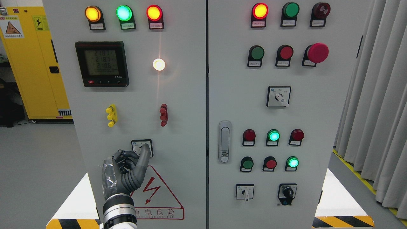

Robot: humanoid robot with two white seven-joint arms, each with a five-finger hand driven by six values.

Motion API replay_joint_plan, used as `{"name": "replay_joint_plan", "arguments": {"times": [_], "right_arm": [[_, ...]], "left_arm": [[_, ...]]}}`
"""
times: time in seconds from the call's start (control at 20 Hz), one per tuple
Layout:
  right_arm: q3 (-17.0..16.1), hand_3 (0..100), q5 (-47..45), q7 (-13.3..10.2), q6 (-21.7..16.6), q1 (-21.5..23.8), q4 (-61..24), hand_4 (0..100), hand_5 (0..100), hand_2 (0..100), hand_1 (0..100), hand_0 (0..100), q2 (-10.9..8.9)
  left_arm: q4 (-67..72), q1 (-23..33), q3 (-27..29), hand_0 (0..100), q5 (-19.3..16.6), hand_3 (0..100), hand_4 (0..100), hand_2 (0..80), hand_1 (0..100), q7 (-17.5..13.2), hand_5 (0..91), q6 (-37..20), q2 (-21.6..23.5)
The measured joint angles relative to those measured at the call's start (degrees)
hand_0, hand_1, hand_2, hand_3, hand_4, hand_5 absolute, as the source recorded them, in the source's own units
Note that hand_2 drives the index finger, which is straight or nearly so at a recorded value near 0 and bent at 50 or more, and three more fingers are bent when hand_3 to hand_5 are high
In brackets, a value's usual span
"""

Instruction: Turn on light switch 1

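Yellow steel fills the far left, a tall storage cabinet point(38, 60) standing back from the pale grey electrical panel point(187, 95), with bare grey floor point(35, 159) open between them. Along the panel's left door, 3 lit round lamps run across the top: amber point(93, 13), green point(123, 12) and red point(154, 12). Below them sits a black digital meter point(102, 63), and to its right a small white lamp point(159, 64) glows. Lower down are a yellow plug fitting point(111, 115) and a red plug fitting point(163, 114), well apart. Under these, the small square white-faced rotary light switch point(142, 147) sits in the lower half of the left door, just above a red-outlined triangular warning sign point(157, 194). The robot's left hand point(127, 170), dark grey with jointed fingers, rises from the bottom edge; 1 long finger point(144, 156) is stretched up across the switch face, the others curled in toward the palm, gripping nothing that can be made out. Whether the fingertip actually presses the knob cannot be told. Right of the warning sign, the door is bare up to the central seam. Past the seam come a silver door latch point(224, 141), then rows of red and green push buttons and 3 more rotary selectors. Grey curtains point(375, 95) hang along the right edge.
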Motion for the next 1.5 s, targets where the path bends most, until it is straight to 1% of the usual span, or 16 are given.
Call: {"name": "replay_joint_plan", "arguments": {"times": [0.25, 0.5, 0.85, 1.0, 1.05, 1.2, 1.25, 1.35, 1.5], "right_arm": [[0.0, 0, 0.0, 0.0, 0.0, 0.0, 0.0, 0, 0, 4, 50, 0, 0.0], [0.0, 0, 0.0, 0.0, 0.0, 0.0, 0.0, 0, 0, 4, 50, 0, 0.01], [0.0, 0, 0.0, 0.0, 0.0, 0.0, 0.0, 0, 0, 4, 50, 0, 0.01], [0.0, 0, 0.0, 0.0, 0.0, 0.0, 0.0, 0, 0, 4, 50, 0, 0.01], [0.0, 0, 0.0, 0.0, 0.0, 0.0, 0.0, 0, 0, 4, 50, 0, 0.01], [0.0, 0, 0.0, 0.0, 0.0, 0.0, 0.0, 0, 0, 4, 50, 0, 0.01], [0.0, 0, 0.0, 0.0, 0.0, 0.0, 0.0, 0, 0, 4, 50, 0, 0.01], [0.0, 0, 0.0, 0.0, 0.0, 0.0, 0.0, 0, 0, 4, 50, 0, 0.01], [0.0, 0, 0.0, 0.0, 0.0, 0.0, 0.0, 0, 0, 4, 50, 0, 0.01]], "left_arm": [[-0.09, 0.53, -0.01, 12, -0.01, 100, 91, 67.5, 54, 0.3, 85.0, -0.47, 0.04], [-0.12, 2.32, 0.0, 12, -0.01, 100, 91, 68.2, 53, 0.8, 84.9, -4.43, 0.12], [-0.21, 4.24, 0.01, 13, -0.01, 100, 91, 69.4, 51, 0.95, 85.6, -7.13, 0.25], [-0.23, 6.05, 0.02, 11, -0.01, 100, 92, 70.8, 51, 1.21, 86.2, -9.93, 0.38], [-0.24, 6.78, 0.04, 10, -0.01, 100, 93, 71.9, 51, 1.4, 86.4, -11.15, 0.44], [-0.36, 9.72, 0.13, 10, 0.01, 100, 95, 73.8, 51, 2.13, 87.0, -15.85, 0.71], [-0.44, 11.03, 0.21, 9, 0.03, 100, 95, 73.9, 51, 2.23, 87.0, -17.59, 0.83], [-0.59, 14.16, 0.4, 10, 0.16, 100, 100, 74.2, 51, 2.36, 88.2, -21.39, 1.11], [-0.79, 20.16, 1.04, 10, 0.91, 100, 100, 73.0, 50, 2.5, 88.2, -27.27, 1.68]]}}
